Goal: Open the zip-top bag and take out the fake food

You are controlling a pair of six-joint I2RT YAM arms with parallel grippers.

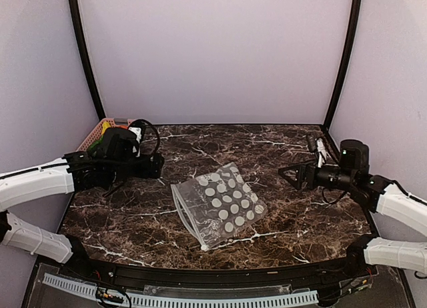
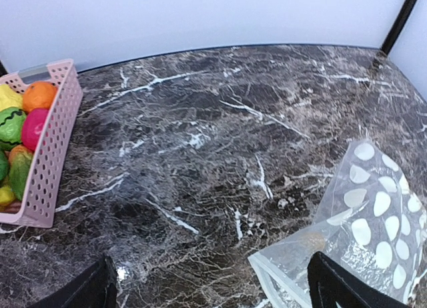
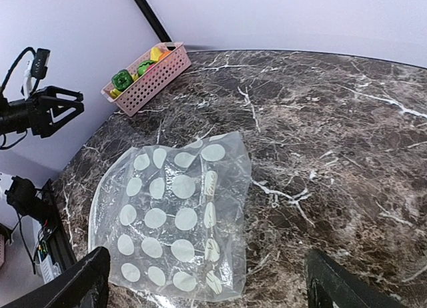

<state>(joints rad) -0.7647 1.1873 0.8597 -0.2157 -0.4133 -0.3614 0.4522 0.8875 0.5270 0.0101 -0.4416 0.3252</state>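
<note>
The zip-top bag (image 1: 219,205) lies flat on the marble table between the two arms, clear with pale round dots. It also shows in the left wrist view (image 2: 363,228) and the right wrist view (image 3: 170,215). I see no fruit inside it. The fake food (image 2: 30,118), with orange, magenta, green and yellow pieces, sits in a pink basket (image 1: 99,130) at the far left. My left gripper (image 1: 157,167) is open and empty, left of the bag (image 2: 213,296). My right gripper (image 1: 285,175) is open and empty, right of the bag (image 3: 207,293).
The pink slotted basket (image 2: 52,155) stands against the left wall, also seen in the right wrist view (image 3: 152,81). Black frame posts rise at the back corners. The left gripper (image 3: 63,108) shows in the right wrist view, held above the table.
</note>
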